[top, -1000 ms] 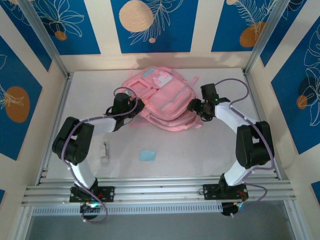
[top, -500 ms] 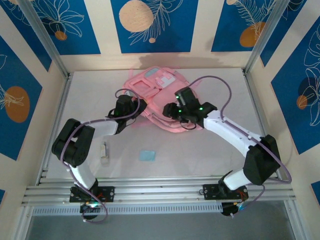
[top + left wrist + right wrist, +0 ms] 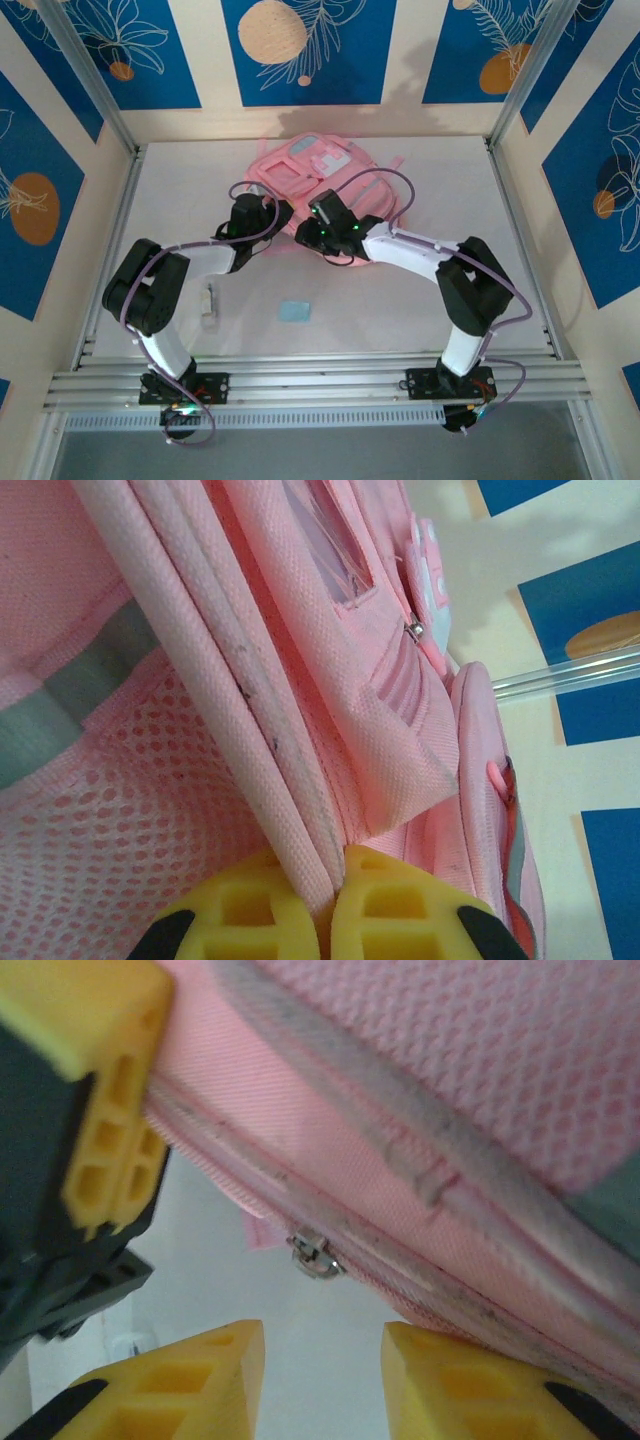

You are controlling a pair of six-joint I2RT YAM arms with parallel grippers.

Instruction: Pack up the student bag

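Student bag (image 3: pixel 300 165): clamped at the seam by left gripper (image 3: pixel 337 880); zipper pull (image 3: pixel 312 1256) just ahead of right gripper (image 3: pixel 323 1360), jaws spread.

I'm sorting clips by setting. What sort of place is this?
Probably a purpose-built robot test cell, not a real classroom: a white table boxed in by aluminium framing and printed blue wall panels, with a pink backpack laid out as the prop.

Lab test cell (aluminium-framed walls (image 3: pixel 88 80))
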